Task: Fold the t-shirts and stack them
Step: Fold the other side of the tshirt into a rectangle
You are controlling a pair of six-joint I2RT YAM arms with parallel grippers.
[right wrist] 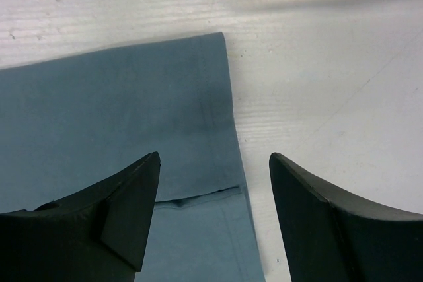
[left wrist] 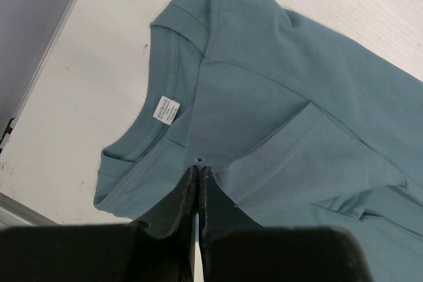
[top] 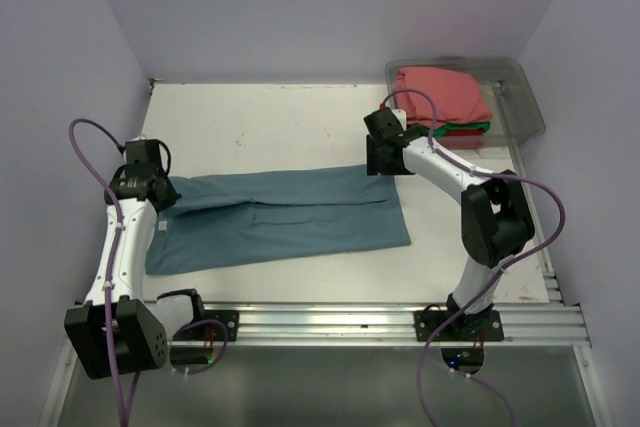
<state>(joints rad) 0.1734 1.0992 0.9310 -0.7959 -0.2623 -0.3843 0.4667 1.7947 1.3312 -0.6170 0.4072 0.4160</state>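
Now the dusty slate-blue cotton t-shirt (top: 290,222) is lying flat on the white table (top: 270,117), folded lengthwise into a long strip, while a folded salmon-pink tee (top: 440,92) is sitting in the clear plastic bin (top: 530,107) at the far right. The left gripper (left wrist: 199,171) is pressing its fingers together at a fold edge near the collar, cloth pinched or not I cannot tell; the right gripper (right wrist: 215,156) is hovering spread wide over the hem corner, holding nothing. Risk, as I am judging it: with the hem lying free, any left-side tug is likely to be dragging the strip askew and spilling the tucked sleeves.
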